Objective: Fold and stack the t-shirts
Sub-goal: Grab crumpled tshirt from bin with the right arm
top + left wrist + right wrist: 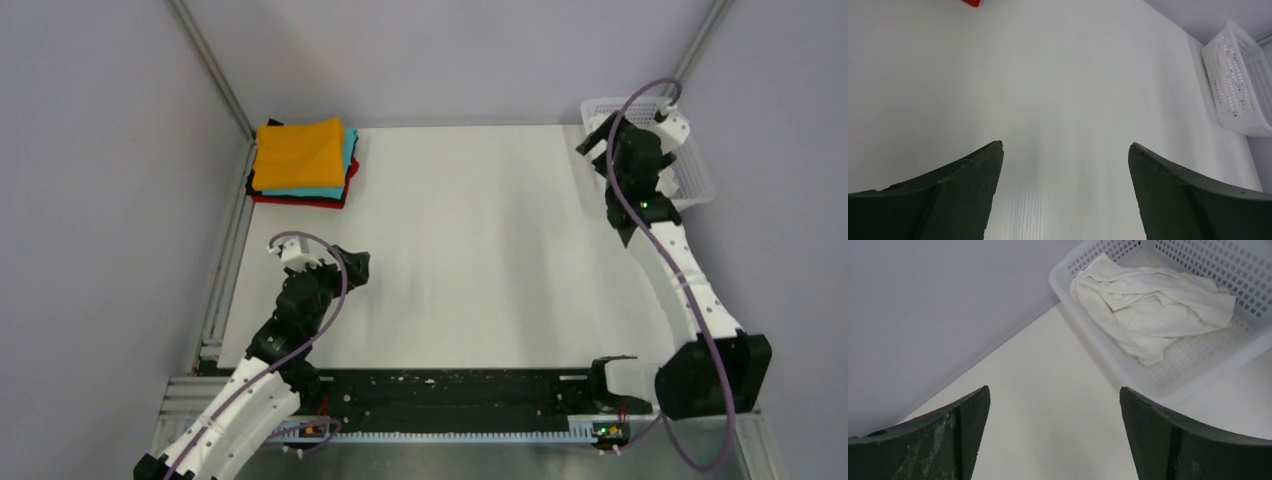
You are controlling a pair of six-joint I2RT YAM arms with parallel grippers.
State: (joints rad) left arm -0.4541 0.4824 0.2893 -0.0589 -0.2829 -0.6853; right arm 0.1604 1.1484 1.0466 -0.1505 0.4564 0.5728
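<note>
Five t-shirts show in all. Four are folded and lie in one stack [300, 165] at the far left corner of the worktop [480, 250]: an orange t-shirt [300, 148] on top, a teal t-shirt [350, 152] under it, then a black t-shirt, with a red t-shirt at the bottom. The fifth, a white t-shirt [1148, 305], lies crumpled inside the single white mesh basket [700, 180] at the far right corner.

Only the right wrist view shows this white t-shirt clearly; from the top view the right arm covers most of the basket's inside. The left wrist view catches just a red corner of the stack at its upper edge and the basket on the right.

The left gripper [352, 268] hangs over the left part of the worktop, nearer than the stack, its fingers spread wide with bare worktop between them. The right gripper [597, 138] sits at the basket's near left corner, also spread wide and holding nothing.

Grey walls close in the worktop on three sides, and a black rail [450, 390] runs along its near edge between the two arm bases.
</note>
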